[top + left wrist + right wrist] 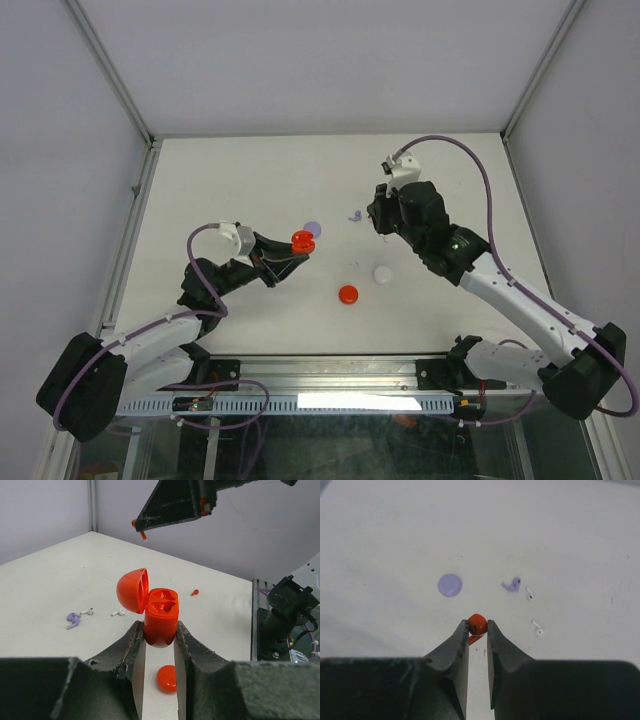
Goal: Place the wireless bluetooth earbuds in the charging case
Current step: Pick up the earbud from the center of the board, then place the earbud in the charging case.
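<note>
Red glossy plastic charging case (161, 617), its domed lid (131, 590) hinged open, stands upright, pinched between the left gripper's (159, 629) jaws. Its two sockets (164, 605) seem empty. The right gripper (477, 630), jaws narrow, clamps a tiny red stemmed earbud (477, 623) above the white table (395, 540), apart from the case. It is best carried over stem-down, aligned with one socket, then lowered slowly before release.

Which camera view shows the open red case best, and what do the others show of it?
The left wrist view: the case stands upright in the left gripper, lid open, both sockets empty. The top view shows it only as a small red blob. The right wrist view does not show it.
</note>
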### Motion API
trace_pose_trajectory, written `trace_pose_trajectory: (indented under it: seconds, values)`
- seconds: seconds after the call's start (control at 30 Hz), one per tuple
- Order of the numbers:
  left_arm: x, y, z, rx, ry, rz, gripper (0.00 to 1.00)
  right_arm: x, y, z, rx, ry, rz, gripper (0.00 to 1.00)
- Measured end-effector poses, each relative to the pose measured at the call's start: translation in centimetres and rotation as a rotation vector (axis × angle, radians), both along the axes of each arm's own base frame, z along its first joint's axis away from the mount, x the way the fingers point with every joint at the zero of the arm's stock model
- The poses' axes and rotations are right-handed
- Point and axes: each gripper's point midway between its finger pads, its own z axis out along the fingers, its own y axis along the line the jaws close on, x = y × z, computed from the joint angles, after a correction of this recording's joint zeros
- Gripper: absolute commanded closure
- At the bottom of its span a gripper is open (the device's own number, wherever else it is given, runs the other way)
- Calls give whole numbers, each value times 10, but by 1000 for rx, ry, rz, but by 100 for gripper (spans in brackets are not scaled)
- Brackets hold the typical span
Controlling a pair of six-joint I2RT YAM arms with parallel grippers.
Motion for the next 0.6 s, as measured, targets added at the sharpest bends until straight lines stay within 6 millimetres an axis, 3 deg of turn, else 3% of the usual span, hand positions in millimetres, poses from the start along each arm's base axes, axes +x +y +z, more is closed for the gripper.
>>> trace_pose_trajectory:
  seconds: [0.2, 0.33, 0.6]
  values:
    - [2, -1, 5, -3, -14, 0, 100, -31, 36, 56, 69, -185, 162, 88]
    - [2, -2, 7, -5, -18, -4, 100, -52, 62, 79, 101, -277, 281, 88]
    - [-1, -2, 16, -38, -18, -17, 100, -84, 97, 85, 106, -388, 474, 88]
